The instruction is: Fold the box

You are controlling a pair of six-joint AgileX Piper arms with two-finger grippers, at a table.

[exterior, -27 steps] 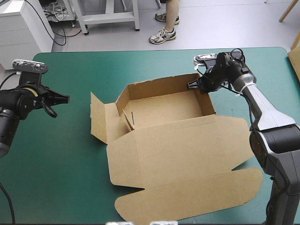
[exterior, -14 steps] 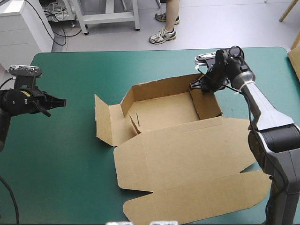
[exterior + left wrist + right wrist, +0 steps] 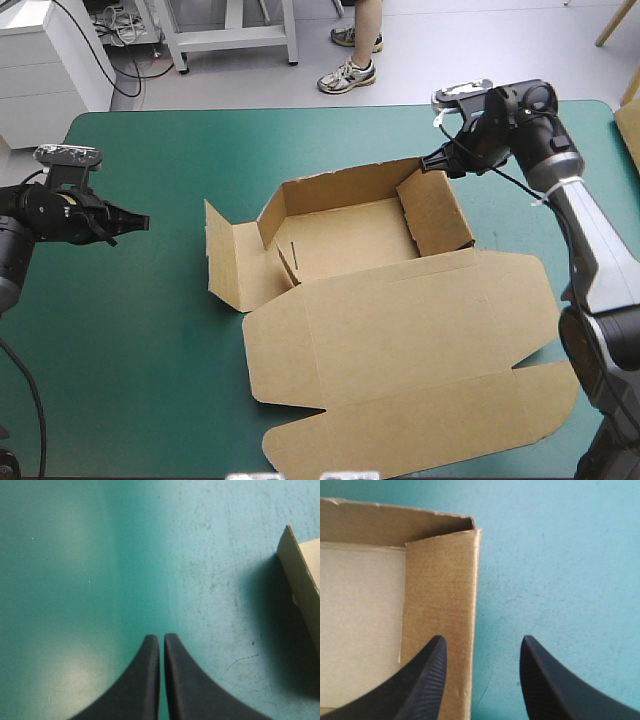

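Brown box, ribbed board walls raised, wide lid flat

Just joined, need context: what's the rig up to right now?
Two arms are folding a brown box on the teal-green table. It is half formed: the far and right wall stand, the left flap is splayed out, and the lid lies flat toward the near edge. The right claw is open at the tray's far right corner, gripping nothing. The left claw is shut over bare cover, well left of the box.
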